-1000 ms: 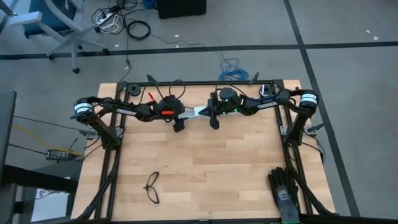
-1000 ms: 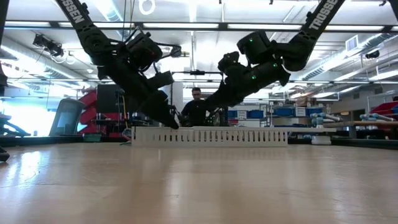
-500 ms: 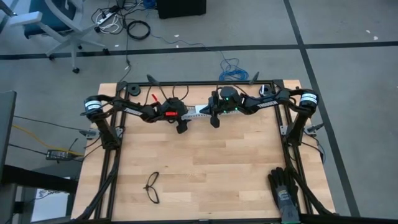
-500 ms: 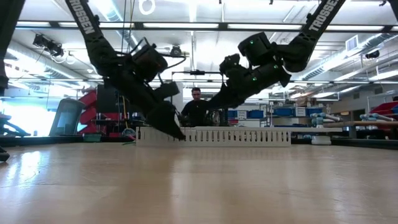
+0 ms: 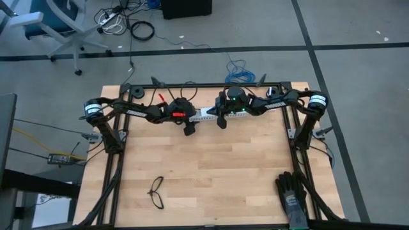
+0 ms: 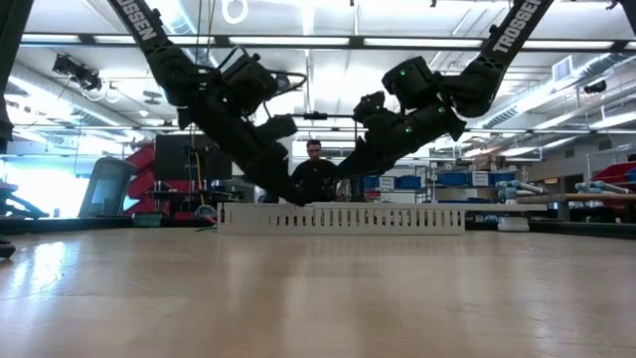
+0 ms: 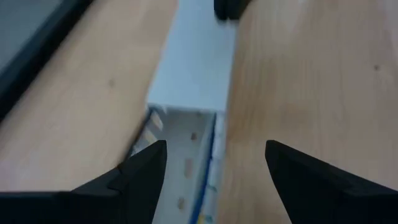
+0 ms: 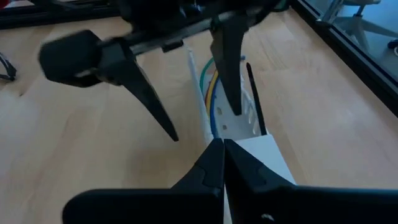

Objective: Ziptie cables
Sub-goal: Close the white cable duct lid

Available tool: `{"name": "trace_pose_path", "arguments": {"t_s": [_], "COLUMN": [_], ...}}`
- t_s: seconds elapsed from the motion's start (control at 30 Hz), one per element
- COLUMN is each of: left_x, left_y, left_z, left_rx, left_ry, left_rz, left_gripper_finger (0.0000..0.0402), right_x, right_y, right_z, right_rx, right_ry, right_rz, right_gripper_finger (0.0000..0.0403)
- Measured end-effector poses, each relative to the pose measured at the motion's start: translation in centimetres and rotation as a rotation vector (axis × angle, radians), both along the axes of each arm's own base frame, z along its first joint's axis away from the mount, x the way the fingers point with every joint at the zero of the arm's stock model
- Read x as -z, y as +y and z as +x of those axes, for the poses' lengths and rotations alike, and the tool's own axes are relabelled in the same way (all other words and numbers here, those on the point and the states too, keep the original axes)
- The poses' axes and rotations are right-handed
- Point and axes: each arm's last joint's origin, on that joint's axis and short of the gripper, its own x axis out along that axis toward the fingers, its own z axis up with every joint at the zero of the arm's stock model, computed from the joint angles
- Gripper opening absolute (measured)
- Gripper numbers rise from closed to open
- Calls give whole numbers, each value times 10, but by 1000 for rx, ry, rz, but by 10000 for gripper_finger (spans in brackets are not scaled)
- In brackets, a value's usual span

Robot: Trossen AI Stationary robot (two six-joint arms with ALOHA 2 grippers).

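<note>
A white slotted duct [image 5: 206, 115] lies at the table's far middle, part of it under a white cover [image 8: 264, 155]. The cables [image 8: 211, 84], thin white, yellow, green and blue wires, lie along its uncovered part. The ziptie [image 8: 255, 99], a thin dark strip, lies along one wall of the duct. My left gripper [image 7: 214, 152] is open above the uncovered part, one finger over a wall and one beyond the other wall. My right gripper [image 8: 222, 155] is shut, its tips at the cover's end. My right gripper's shut fingertips [image 8: 214, 152] stand at the end of the duct's cover [image 8: 249, 146], slanting down from the table's right. I cannot tell whether they touch it or hover just above it.
Black thin-framed glasses [image 5: 156, 191] lie near the front left. A pair of black gloves [image 5: 291, 195] lies at the front right. A dark frame rail [image 5: 204, 85] runs along the far edge. A person [image 6: 313, 174] stands behind the table in the low view.
My left gripper has moved toward the table's right along the duct, closer to my right gripper, and stays open.
</note>
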Motion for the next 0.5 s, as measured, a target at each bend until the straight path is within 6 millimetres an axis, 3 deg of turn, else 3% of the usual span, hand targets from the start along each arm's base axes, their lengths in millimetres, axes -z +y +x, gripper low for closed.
{"name": "trace_pose_path", "arguments": {"t_s": [0.3,0.5], "left_x": [-8,-13], "left_y": [7,23], "left_z": [3,2], "left_rx": [-6,-20], "left_ry": [58,92], "left_rz": [133,102], "left_gripper_finger": [284,284], "right_x": [0,1], "right_y": [0,-1], "right_z": [-1,-1], "right_rx": [-23,-25], "right_ry": [1,3], "right_rz": [5,-2], "right_gripper_finger": [0,0]}}
